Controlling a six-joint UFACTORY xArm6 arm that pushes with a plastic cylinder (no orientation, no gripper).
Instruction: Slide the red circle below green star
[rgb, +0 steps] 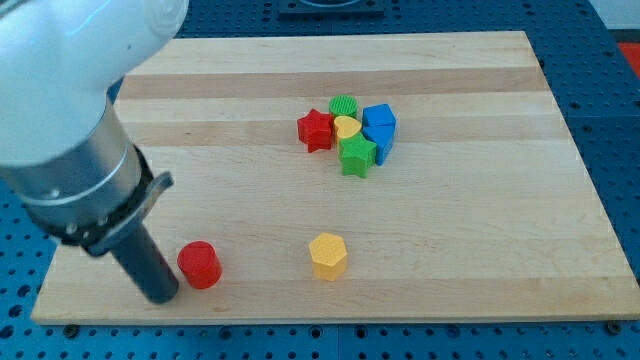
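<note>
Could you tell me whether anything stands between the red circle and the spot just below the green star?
Nothing visible does. My tip sits right beside the red circle, on its left in the view. The path up and right to the bare board under the green star looks open; the yellow hexagon lies just below that line.

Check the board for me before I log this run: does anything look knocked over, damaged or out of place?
Nothing stands out. The red circle sits flat near the view's bottom left with my tip just to its left. The yellow hexagon lies alone, and the green star sits in a tight cluster with the red star and the others.
</note>
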